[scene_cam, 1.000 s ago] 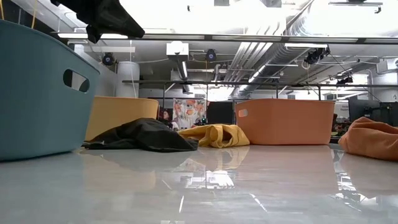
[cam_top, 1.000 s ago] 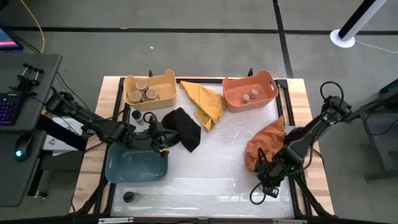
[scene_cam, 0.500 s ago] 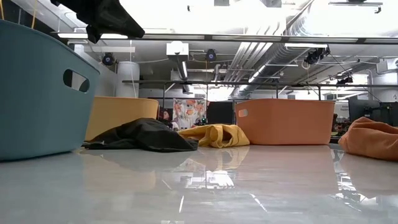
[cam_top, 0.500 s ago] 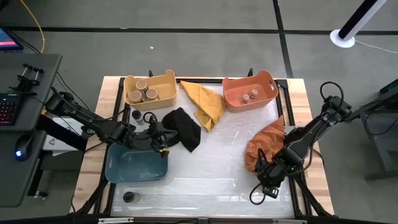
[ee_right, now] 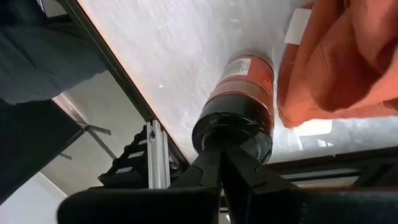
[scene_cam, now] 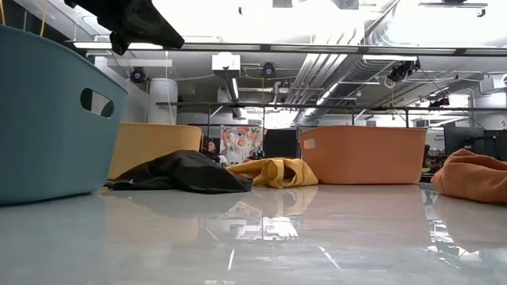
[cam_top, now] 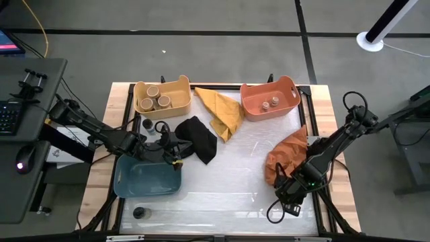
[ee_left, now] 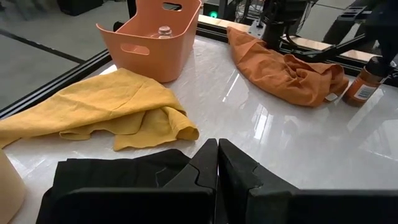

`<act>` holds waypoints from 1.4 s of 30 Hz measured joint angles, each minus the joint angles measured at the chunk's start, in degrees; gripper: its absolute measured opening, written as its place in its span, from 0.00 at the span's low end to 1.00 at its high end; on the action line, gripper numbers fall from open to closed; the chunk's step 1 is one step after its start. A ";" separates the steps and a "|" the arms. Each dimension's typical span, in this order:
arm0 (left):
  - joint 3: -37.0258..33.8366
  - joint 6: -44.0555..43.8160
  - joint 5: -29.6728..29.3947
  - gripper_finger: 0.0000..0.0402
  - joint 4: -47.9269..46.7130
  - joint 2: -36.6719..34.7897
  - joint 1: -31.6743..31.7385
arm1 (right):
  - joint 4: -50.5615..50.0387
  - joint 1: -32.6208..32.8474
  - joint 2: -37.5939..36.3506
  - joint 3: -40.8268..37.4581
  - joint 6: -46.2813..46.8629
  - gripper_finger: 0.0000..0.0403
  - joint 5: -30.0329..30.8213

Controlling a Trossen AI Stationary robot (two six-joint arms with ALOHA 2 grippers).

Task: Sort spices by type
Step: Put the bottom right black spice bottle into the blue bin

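Three tan-topped jars [cam_top: 154,101] stand in the yellow bin [cam_top: 180,86] and two small brownish-topped jars [cam_top: 271,103] in the orange bin [cam_top: 290,87]. One black-topped jar [cam_top: 146,124] stands by the yellow bin, another [cam_top: 139,213] near the table's near left corner. A third, orange-labelled black-capped jar [ee_right: 239,99] [ee_left: 364,84] stands upright beside the orange cloth [cam_top: 285,158]. My right gripper [ee_right: 219,152] is shut, its tips at this jar's cap. My left gripper [ee_left: 217,149] is shut, raised above the black cloth [cam_top: 198,138] and the blue bin's far right corner. My right gripper's shut fingertips [ee_right: 211,158] sit right at the black cap [ee_right: 233,130] of the orange-labelled jar, coming from above at a slant. I cannot tell whether they touch the cap. The jar stands with its base on the table.
The blue bin [cam_top: 127,181] sits at the near left, under my left arm. A yellow cloth [cam_top: 222,111] lies between the yellow and orange bins. The table's right rail [ee_right: 155,168] runs close behind the jar. Bare white tabletop [cam_top: 235,175] stretches across the middle and near side.
My right gripper has edged slightly toward the table's near left beside the orange cloth. Nothing else has visibly moved.
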 joint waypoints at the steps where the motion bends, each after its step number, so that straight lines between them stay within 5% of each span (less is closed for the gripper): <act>1: 0.00 0.32 0.00 0.00 0.00 0.00 0.00 | 0.76 -0.17 0.00 0.00 -0.71 0.00 0.66; 9: 0.00 0.35 0.00 0.00 0.00 0.00 0.00 | 10.06 -4.35 0.17 -0.02 -9.32 0.00 7.02; 20: 0.00 0.37 0.00 0.00 0.00 0.00 -0.01 | 7.61 -7.61 0.15 -0.02 -16.31 0.00 9.16; 28: 0.00 0.37 0.00 0.00 0.00 0.00 -0.01 | 7.63 -6.35 3.57 -0.02 -14.74 0.02 16.69; 33: 0.00 0.71 0.01 0.00 0.00 0.00 -0.02 | 8.95 -6.36 6.49 -0.02 -14.49 0.15 16.82; 42: 0.00 0.86 0.03 0.00 -0.01 0.00 0.00 | 6.34 -5.66 12.71 -0.02 -18.01 0.57 15.96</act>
